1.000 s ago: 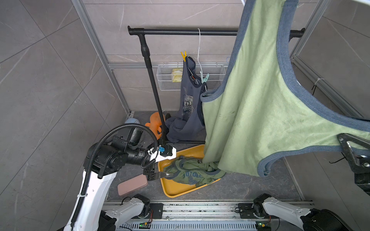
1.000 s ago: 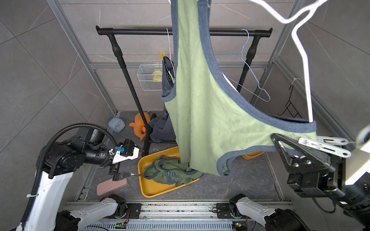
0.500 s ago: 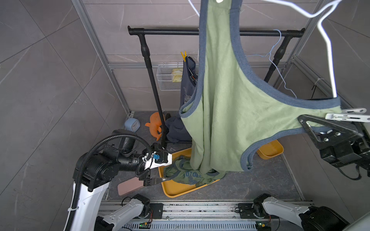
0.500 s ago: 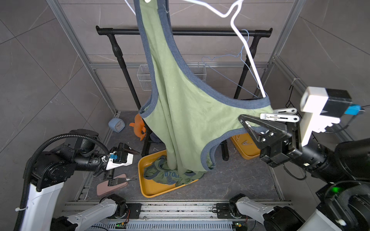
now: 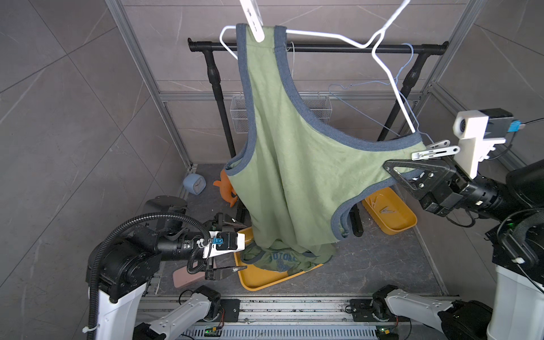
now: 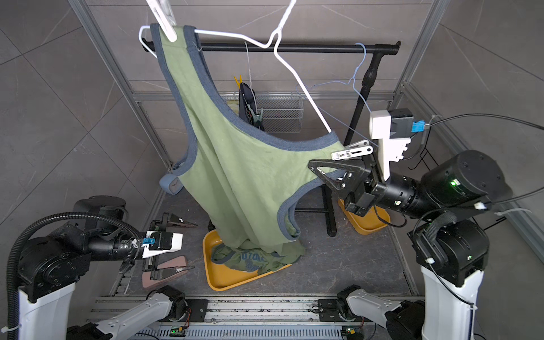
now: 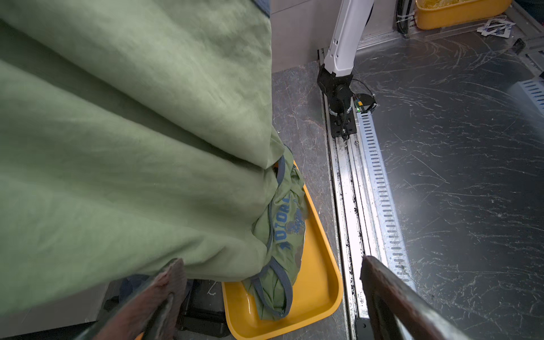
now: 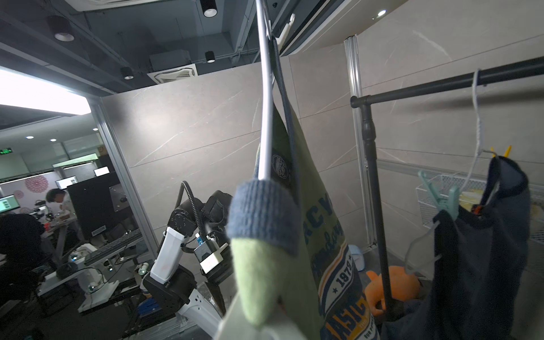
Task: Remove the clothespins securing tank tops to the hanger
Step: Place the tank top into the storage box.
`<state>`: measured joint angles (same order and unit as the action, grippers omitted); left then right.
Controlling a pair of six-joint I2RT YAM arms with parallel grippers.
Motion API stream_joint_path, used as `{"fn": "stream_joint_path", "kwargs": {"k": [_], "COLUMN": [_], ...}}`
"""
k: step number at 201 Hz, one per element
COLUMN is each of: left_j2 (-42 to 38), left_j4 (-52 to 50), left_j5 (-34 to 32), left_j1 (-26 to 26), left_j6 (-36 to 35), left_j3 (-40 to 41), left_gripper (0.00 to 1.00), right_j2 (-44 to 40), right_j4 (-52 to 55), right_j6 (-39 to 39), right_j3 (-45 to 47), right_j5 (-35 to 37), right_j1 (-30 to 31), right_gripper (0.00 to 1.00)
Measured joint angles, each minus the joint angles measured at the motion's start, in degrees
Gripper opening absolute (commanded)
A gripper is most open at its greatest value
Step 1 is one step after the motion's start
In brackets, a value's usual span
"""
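While the right gripper (image 5: 394,169), clamped shut on the green tank top (image 5: 294,176) at its shoulder, holds it up, one white clothespin (image 5: 435,151) bites the strap just above and a second clothespin (image 5: 253,20) pins the high strap to the tilted hanger (image 5: 323,35). The left gripper (image 6: 195,246) gapes empty, low beside the yellow tray (image 5: 253,279). A tug may slip the fabric, swinging everything.

Right claw (image 5: 390,166) has drawn back from the camera, carrying olive tank top (image 5: 294,176) and white hanger (image 5: 323,36) with it. The top's hem now hangs just ahead of left claw (image 5: 244,247), which has risen slightly.
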<state>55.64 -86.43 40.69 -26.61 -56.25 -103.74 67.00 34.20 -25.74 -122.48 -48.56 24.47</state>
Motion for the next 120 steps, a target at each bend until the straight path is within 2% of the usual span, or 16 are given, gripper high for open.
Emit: {"fn": "stream_joint_path", "kwargs": {"k": [76, 120], "left_j2": [1.88, 3.52], "left_j4": [0.02, 0.0], "left_j5": [6.32, 10.86], "left_j1": [0.07, 0.96], "left_j6": [0.11, 0.55], "left_j3": [-11.93, -19.3], "left_gripper": [0.95, 0.94], "right_j2": [0.61, -0.92], "right_j4": [-4.66, -0.66], "right_j6": [-1.51, 3.72], "right_j3": [14.14, 21.86], "right_j5": [-6.43, -6.23], "right_j1": [0.33, 1.14], "right_gripper": [0.0, 0.0]}}
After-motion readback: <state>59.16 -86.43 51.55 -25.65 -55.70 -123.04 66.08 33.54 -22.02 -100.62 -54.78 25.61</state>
